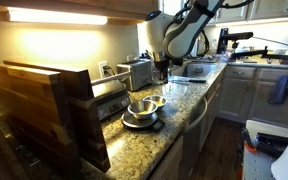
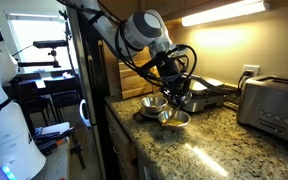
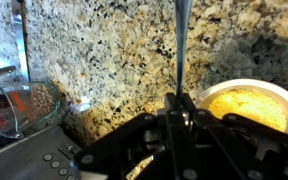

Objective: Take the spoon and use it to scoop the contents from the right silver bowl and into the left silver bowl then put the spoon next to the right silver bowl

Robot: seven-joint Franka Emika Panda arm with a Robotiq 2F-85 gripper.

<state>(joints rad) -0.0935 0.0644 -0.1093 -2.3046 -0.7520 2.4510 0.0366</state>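
In the wrist view my gripper [image 3: 181,100] is shut on the thin metal spoon handle [image 3: 182,40], which runs straight up out of the frame, so the spoon's scoop end is hidden. A shiny round bowl [image 3: 249,105] with yellow grainy contents lies just right of the fingers; I cannot tell which silver bowl it is. In both exterior views the gripper [image 1: 164,72] [image 2: 174,93] hangs above the counter near the two bowls. The left silver bowl [image 1: 141,107] [image 2: 154,103] is the larger, deep one. The smaller right silver bowl [image 1: 157,100] [image 2: 176,118] sits beside it.
A glass measuring cup [image 3: 14,100] stands at the left of the wrist view. A toaster [image 1: 136,72] [image 2: 272,105] sits by the wall, and a tall wooden rack [image 1: 44,115] fills the near counter end. A silver flat appliance [image 2: 212,95] lies behind the bowls.
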